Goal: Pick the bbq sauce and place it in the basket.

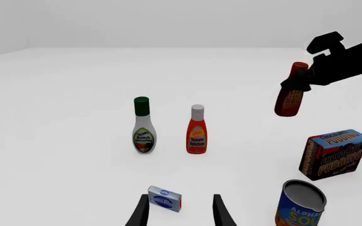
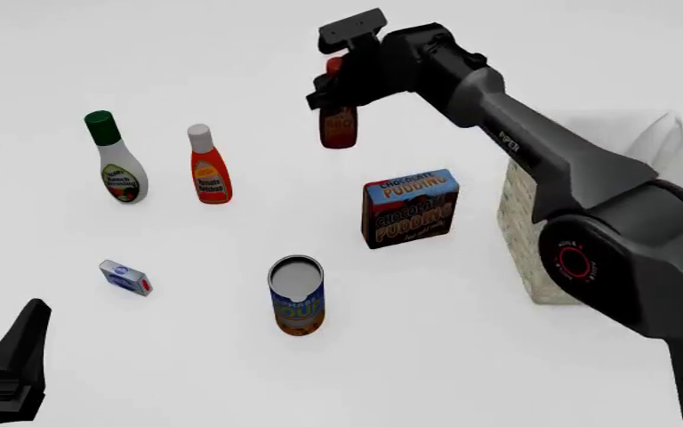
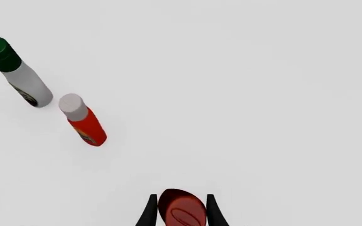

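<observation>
**One bottle aloft, basket off to the right**

Two arms in shot. Nearest the camera, front-left: left gripper (image 1: 179, 212), fingers spread wide w/ nothing between them, low over the table. Just ahead of it lies a small blue-white box (image 2: 124, 277). Right of that stands an open alphabet soup can (image 2: 296, 294); its inside looks grey, contents can't be told. Behind the can, a chocolate pudding box (image 2: 409, 210) stands upright. To the right, the basket (image 2: 519, 222) is mostly hidden by the right arm; only a woven wall and white lining show, interior not visible. Further back on the left: ranch dressing bottle (image 2: 113, 158) and tomato ketchup bottle (image 2: 207, 165), side by side, apart. Farthest: right gripper (image 3: 179, 212) clamped on the bbq sauce (image 2: 338, 120) near its cap, bottle hanging clear above the table, beyond the pudding box.
</observation>
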Robot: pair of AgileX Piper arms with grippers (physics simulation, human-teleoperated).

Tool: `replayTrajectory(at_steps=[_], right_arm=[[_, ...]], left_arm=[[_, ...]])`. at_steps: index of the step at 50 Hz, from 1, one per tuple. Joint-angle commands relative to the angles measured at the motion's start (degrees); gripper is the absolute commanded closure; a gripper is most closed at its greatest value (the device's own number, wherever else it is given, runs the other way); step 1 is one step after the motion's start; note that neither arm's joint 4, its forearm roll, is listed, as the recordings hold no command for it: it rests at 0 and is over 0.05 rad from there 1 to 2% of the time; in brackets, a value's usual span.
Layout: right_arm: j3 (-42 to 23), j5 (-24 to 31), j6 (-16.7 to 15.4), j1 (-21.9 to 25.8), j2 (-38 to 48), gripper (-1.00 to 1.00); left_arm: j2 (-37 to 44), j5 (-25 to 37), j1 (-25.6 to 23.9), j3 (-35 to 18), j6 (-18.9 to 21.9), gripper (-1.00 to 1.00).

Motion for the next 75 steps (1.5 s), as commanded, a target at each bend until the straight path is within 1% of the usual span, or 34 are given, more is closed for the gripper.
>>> replayTrajectory(at_steps=[1, 11, 32, 48, 59, 75], right_arm=[[2.2, 0.1, -0.1, -0.5, -4.6, 1.00], [3.1, 0.7, -1.1, -1.4, -7.6, 1.00], [11.5, -1.0, -2.6, -3.1, -16.2, 1.00], [15.6, -1.3, -3.3, -4.6, -21.0, 1.00], [17.0, -0.8, -3.7, -5.8, -24.5, 1.00], [19.5, -0.3, -4.7, -9.1, -29.5, 1.00]], left_arm=[[0.0, 0.0, 0.0, 0.0, 0.0, -1.00], [0.0, 0.0, 0.0, 0.0, 0.0, -1.00], [0.0, 0.0, 0.0, 0.0, 0.0, -1.00], [0.0, 0.0, 0.0, 0.0, 0.0, -1.00], [0.0, 0.0, 0.0, 0.0, 0.0, -1.00], [0.0, 0.0, 0.0, 0.0, 0.0, -1.00]])
